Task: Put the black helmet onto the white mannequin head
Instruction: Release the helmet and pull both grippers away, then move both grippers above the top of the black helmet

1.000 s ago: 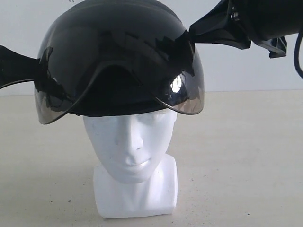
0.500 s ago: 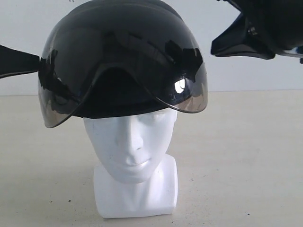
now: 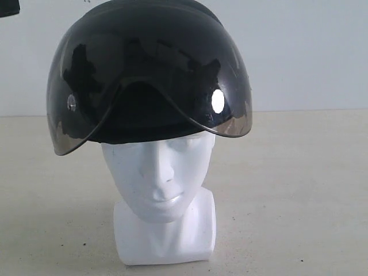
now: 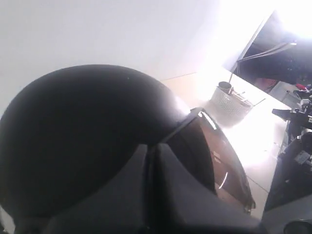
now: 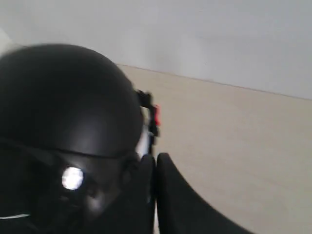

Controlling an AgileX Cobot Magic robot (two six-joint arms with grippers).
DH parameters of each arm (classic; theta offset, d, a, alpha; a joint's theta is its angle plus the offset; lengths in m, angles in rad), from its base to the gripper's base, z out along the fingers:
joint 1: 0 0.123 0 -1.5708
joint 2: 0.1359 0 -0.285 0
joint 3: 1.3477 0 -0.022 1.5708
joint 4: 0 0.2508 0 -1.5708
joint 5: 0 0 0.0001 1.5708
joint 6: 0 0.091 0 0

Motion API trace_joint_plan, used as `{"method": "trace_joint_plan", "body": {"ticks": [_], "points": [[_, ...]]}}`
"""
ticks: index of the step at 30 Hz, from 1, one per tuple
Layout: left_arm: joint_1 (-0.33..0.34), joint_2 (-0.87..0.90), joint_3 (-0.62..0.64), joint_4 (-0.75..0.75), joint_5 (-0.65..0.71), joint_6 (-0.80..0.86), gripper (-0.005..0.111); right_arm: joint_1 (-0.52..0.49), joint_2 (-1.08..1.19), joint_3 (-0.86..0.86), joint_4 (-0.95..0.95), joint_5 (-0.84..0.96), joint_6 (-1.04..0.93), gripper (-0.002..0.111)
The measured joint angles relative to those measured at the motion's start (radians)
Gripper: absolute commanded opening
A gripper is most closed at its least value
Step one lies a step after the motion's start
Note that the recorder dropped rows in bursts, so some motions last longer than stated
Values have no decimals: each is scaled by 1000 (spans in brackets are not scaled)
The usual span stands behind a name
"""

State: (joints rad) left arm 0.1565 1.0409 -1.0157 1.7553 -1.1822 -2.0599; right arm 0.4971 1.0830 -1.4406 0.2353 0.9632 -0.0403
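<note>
Both my left gripper (image 4: 151, 148) and my right gripper (image 5: 155, 160) are resting pinched together on nothing near the black helmet (image 3: 149, 69), which is sitting level and snug on the white mannequin head (image 3: 158, 172) at centre frame.

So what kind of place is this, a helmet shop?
Probably a robot test room, not a shop. A rounded glossy black helmet sits on a matte white mannequin head on a pale table by a plain white wall, and the left wrist view shows dark machines beyond.
</note>
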Motion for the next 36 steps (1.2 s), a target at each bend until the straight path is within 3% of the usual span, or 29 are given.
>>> {"method": "trace_joint_plan", "body": {"ticks": [3, 5, 8, 16, 26, 36], "points": [[-49, 32, -31, -2, 2, -26, 4, 0, 96, -88, 269, 26, -96, 0], [-76, 57, -31, -2, 2, -32, 4, 0, 161, -100, 335, 63, -143, 0], [-112, 60, -34, -2, 2, -32, 4, 0, 218, -100, 348, 85, -180, 0], [-117, 87, -48, -2, 83, -12, 4, 2, 227, -102, 363, 18, -215, 0], [-117, 225, -132, -2, -6, -6, 4, 2, 279, -102, 408, -35, -286, 0], [-121, 239, -136, -2, -34, -14, 4, 2, 328, -102, 430, -29, -328, 0]]}}
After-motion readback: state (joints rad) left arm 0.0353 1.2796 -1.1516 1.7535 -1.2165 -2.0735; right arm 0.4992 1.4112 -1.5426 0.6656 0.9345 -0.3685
